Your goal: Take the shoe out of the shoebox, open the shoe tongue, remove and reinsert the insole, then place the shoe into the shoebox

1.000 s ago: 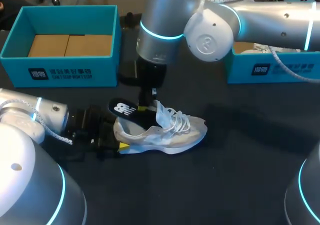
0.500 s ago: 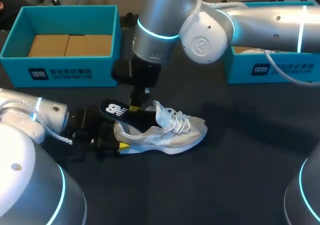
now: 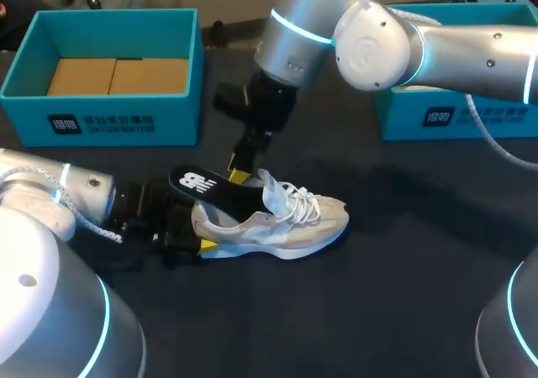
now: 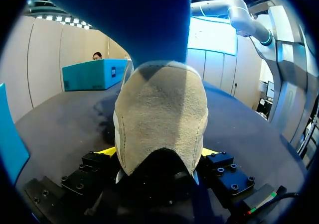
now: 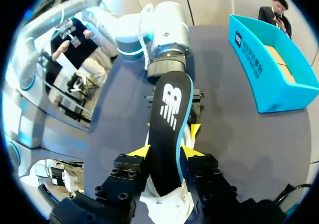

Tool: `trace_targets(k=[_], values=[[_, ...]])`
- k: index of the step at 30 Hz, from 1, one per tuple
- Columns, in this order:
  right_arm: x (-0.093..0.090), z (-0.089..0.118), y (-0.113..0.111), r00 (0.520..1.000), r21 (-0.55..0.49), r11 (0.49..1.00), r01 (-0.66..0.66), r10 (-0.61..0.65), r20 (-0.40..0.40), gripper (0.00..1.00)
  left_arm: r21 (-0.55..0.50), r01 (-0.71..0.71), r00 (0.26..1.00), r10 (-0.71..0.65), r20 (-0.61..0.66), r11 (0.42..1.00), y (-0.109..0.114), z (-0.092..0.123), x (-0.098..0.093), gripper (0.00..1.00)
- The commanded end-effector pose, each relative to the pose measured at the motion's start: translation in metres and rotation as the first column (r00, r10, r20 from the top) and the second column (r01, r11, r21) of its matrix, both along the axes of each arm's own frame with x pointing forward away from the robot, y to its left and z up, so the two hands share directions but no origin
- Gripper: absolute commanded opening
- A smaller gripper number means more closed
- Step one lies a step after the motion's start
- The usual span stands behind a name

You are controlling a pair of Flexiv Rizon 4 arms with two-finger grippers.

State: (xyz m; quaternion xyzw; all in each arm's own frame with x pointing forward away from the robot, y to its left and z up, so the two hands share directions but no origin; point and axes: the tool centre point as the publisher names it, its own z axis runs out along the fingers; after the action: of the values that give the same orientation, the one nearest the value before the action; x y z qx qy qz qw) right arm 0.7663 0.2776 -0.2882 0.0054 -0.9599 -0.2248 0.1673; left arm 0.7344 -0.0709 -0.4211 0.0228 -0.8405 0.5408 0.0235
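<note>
A white and grey shoe (image 3: 286, 220) lies on its sole on the dark table, toe to the right. My left gripper (image 3: 189, 233) is shut on its heel; in the left wrist view the tan heel (image 4: 162, 109) sits between the yellow fingertips (image 4: 105, 151), which press it from both sides. A black insole (image 3: 203, 184) sticks up and back out of the shoe's mouth. My right gripper (image 3: 239, 174) hangs tilted just above it, open. In the right wrist view the insole (image 5: 170, 109) runs between the right gripper's (image 5: 165, 145) parted fingers.
A teal box (image 3: 109, 113) with a cardboard liner stands at the back left. A second teal box (image 3: 454, 116) stands at the back right, partly behind my right arm. Bare dark table lies in front of the shoe.
My right gripper has opened and let go of the insole. Its arm has swung to the right and tilted. The insole stays in the shoe's mouth; the left arm has not moved.
</note>
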Motion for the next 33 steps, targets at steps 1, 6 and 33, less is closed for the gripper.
trace_targets(k=[1, 6, 33], values=[[0.008, -0.006, 0.006, 0.998, 0.014, 1.000, 0.007, -0.006, -0.066, 0.37, 0.003, 0.000, 1.000, 0.000, 0.000, 1.000, 0.000, -0.004, 0.003, 0.00], [0.007, -0.014, 0.008, 0.988, 0.080, 0.996, 0.040, -0.027, -0.154, 0.37, 0.003, 0.000, 1.000, 0.000, 0.000, 1.000, 0.000, -0.004, 0.003, 0.00], [-0.013, -0.034, 0.030, 0.971, 0.124, 0.992, 0.023, 0.008, -0.239, 0.36, 0.003, 0.000, 1.000, 0.000, 0.000, 1.000, 0.000, -0.004, 0.003, 0.00]])
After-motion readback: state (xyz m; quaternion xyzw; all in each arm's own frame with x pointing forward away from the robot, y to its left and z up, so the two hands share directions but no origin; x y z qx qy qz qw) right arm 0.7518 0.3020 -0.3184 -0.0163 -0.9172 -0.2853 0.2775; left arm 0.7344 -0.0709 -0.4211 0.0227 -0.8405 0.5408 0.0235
